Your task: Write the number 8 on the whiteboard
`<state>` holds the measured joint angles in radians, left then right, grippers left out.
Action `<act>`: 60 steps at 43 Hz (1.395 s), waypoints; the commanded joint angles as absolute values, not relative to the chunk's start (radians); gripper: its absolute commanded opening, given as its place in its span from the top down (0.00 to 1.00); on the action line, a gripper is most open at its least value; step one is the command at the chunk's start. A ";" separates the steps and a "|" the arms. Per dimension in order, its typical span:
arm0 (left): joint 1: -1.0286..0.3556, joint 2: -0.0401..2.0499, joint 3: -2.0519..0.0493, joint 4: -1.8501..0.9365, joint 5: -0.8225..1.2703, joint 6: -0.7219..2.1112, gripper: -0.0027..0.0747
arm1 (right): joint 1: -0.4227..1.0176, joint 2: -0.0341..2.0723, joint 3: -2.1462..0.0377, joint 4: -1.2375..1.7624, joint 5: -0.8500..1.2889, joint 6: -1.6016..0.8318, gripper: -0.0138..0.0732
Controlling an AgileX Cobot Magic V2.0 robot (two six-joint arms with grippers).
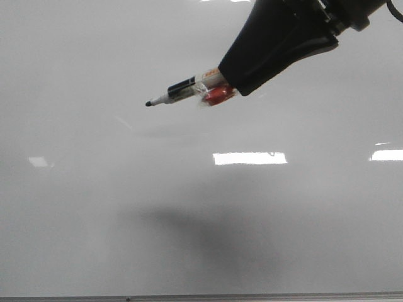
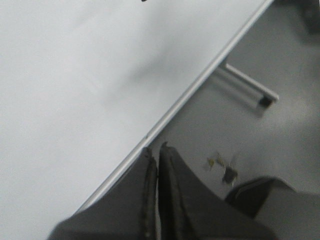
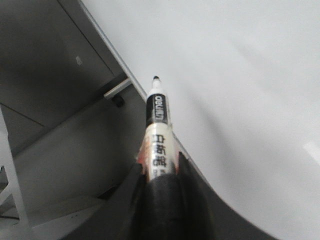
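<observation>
Front view shows the whiteboard (image 1: 94, 220) bare of any marker line, only light reflections and a shadow on it; no number 8 is visible, so by my judgement all of the writing is left. The right gripper (image 1: 227, 88) is clamped on a black-tipped whiteboard marker (image 1: 182, 91), uncapped, tip over the board's upper middle; contact cannot be told. The left gripper (image 2: 156, 152) sits pressed closed and empty beside the board's frame edge.
</observation>
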<state>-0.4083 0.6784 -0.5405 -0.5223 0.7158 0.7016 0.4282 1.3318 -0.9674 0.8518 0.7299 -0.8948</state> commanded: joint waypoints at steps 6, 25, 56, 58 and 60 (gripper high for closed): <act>-0.385 0.408 -0.426 -0.694 0.508 0.690 0.99 | 0.423 1.348 -1.010 0.971 0.625 -0.905 0.91; -0.385 0.261 -0.400 -0.695 0.476 0.690 0.99 | 0.423 1.585 -1.233 0.990 0.494 -0.905 0.91; -0.385 0.261 -0.400 -0.695 0.476 0.690 0.99 | 0.361 1.641 -1.096 0.982 0.534 -0.890 0.91; -0.385 0.261 -0.400 -0.695 0.476 0.690 0.99 | 0.361 1.637 -1.063 0.961 0.534 -0.891 0.91; -0.385 0.261 -0.400 -0.695 0.476 0.690 0.99 | 0.367 1.637 -1.037 0.945 0.530 -0.891 0.91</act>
